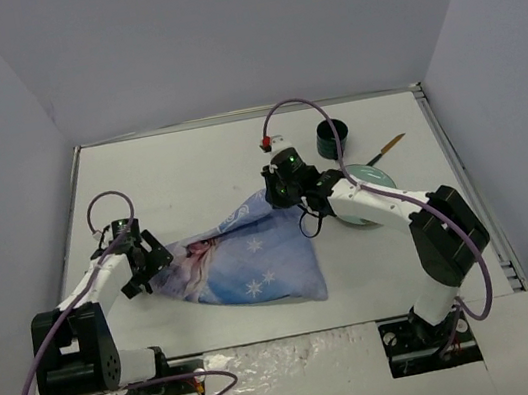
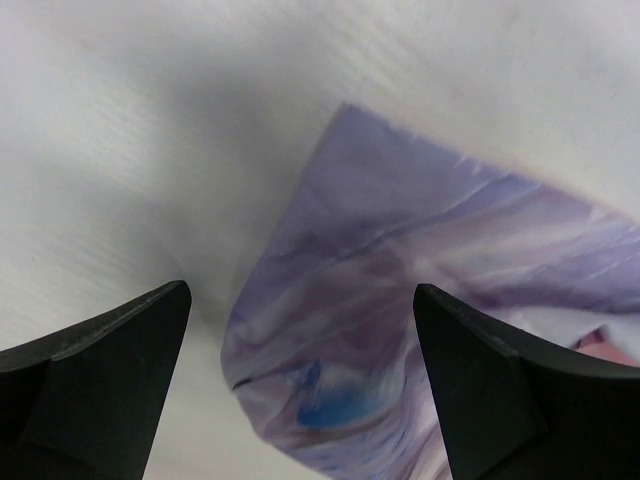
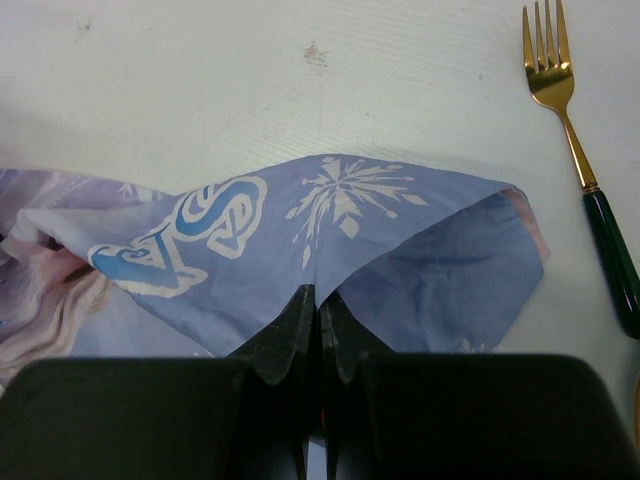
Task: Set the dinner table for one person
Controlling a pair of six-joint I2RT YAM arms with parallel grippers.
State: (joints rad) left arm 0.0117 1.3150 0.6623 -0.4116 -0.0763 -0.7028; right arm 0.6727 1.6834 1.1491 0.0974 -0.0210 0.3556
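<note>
Pinching a fold of the blue placemat (image 3: 330, 210), the right gripper (image 3: 318, 300) is clamping it tight. The left gripper (image 2: 300, 290) is hovering, fingers apart, over the placemat's corner on the white dinner table (image 1: 169, 173).

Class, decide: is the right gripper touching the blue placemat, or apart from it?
Touching. The right wrist view shows the right gripper pinched shut on a raised fold of the placemat.
</note>
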